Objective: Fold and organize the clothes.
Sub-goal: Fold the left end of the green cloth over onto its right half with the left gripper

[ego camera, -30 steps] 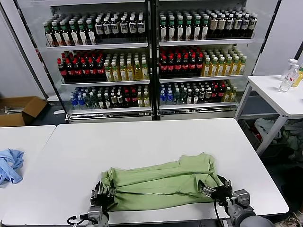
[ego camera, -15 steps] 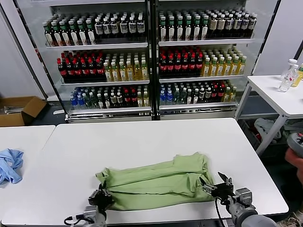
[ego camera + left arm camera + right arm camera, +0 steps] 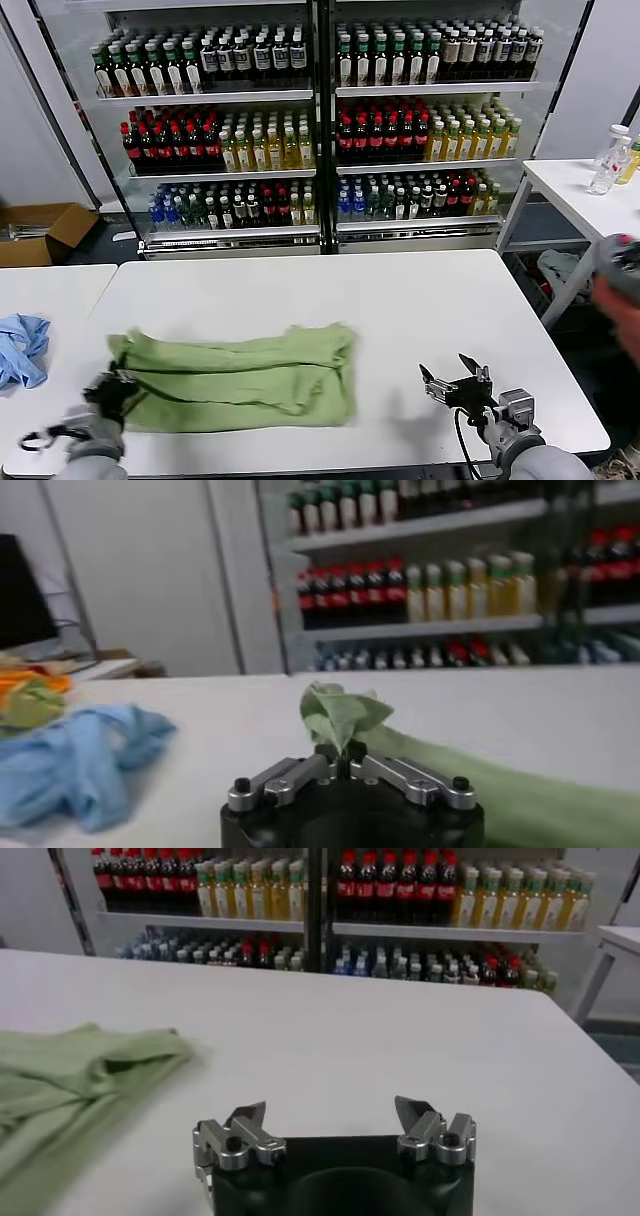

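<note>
The clothes, a light green shirt [image 3: 235,380], lie folded in a long band across the near left part of the white table [image 3: 400,300]. My left gripper [image 3: 112,388] is shut on the shirt's left end at the table's near left corner; a tuft of green cloth [image 3: 340,712] sticks up from between its jaws. My right gripper [image 3: 452,379] stands open over bare table to the right of the shirt, apart from it, with nothing between its fingers. In the right wrist view the shirt's right end [image 3: 70,1083] lies off to one side of that gripper [image 3: 332,1120].
A light blue garment [image 3: 20,350] lies on the neighbouring table to the left. Shelves of bottles [image 3: 320,110] stand behind the table. A side table with bottles [image 3: 612,160] is at the right, and a blurred figure [image 3: 620,290] shows at the right edge.
My left gripper closed on the shirt's left end and dragged the whole shirt leftward across the table. The right gripper stayed open in place, and the shirt slid away from it.
</note>
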